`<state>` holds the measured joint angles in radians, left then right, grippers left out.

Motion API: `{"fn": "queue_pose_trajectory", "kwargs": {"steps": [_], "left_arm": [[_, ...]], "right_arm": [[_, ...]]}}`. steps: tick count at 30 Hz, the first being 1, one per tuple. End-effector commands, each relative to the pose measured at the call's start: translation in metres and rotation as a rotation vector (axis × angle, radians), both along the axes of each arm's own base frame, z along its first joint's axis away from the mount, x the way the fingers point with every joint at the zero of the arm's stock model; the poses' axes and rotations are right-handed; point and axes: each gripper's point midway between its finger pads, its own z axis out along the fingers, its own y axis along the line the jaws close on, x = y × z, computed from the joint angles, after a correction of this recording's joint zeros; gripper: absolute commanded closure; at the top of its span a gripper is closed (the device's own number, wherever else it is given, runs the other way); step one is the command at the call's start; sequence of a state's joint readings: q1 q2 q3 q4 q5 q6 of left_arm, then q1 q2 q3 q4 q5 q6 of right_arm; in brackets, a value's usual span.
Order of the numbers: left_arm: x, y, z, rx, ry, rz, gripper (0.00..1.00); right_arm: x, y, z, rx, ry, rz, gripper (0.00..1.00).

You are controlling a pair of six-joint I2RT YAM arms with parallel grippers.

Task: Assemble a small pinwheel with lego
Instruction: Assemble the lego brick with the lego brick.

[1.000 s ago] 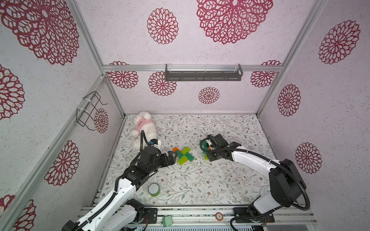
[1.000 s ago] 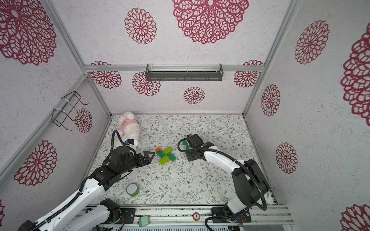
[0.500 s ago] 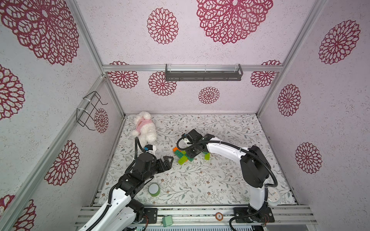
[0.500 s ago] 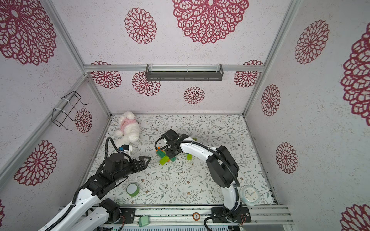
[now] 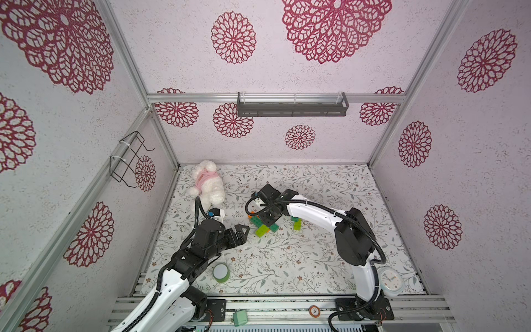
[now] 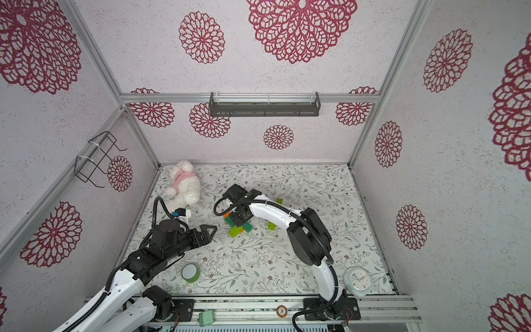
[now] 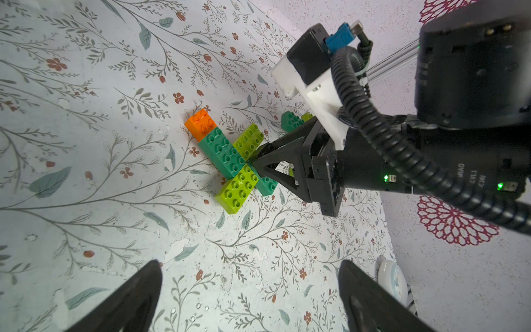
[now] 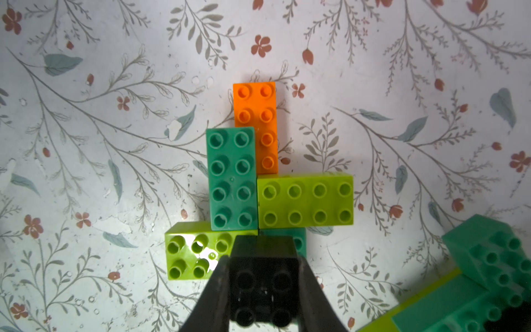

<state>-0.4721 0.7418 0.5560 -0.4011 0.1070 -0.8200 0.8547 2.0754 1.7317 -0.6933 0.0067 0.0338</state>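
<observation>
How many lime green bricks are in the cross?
2: one lime brick next to the orange brick; the other lime brick opposite, partly hidden behind the black brick held by the right gripper. More may be hidden.

An orange brick (image 8: 255, 115), a dark green brick (image 8: 231, 178), a lime green brick (image 8: 306, 201), a black brick (image 8: 263, 287), and a mat (image 8: 86, 149) with leaves and red flowers.

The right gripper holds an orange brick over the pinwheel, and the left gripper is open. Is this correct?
Only the colour is wrong: the right gripper holds a black brick over the pinwheel, as the right wrist view shows. The left gripper is open.
</observation>
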Motion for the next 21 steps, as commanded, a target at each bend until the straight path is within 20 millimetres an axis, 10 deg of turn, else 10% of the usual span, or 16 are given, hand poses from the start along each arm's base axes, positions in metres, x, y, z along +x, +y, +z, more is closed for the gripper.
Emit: {"fn": "queue_pose_trajectory", "kwargs": {"steps": [1, 21], "left_arm": [[0.002, 0.002, -0.004, 0.002, -0.002, 0.009, 0.03], [0.005, 0.005, -0.008, 0.004, 0.003, 0.02, 0.03]], "right_arm": [[-0.001, -0.002, -0.001, -0.041, 0.005, 0.021, 0.84], [-0.005, 0.0, -0.019, -0.102, 0.037, 0.031, 0.84]]}}
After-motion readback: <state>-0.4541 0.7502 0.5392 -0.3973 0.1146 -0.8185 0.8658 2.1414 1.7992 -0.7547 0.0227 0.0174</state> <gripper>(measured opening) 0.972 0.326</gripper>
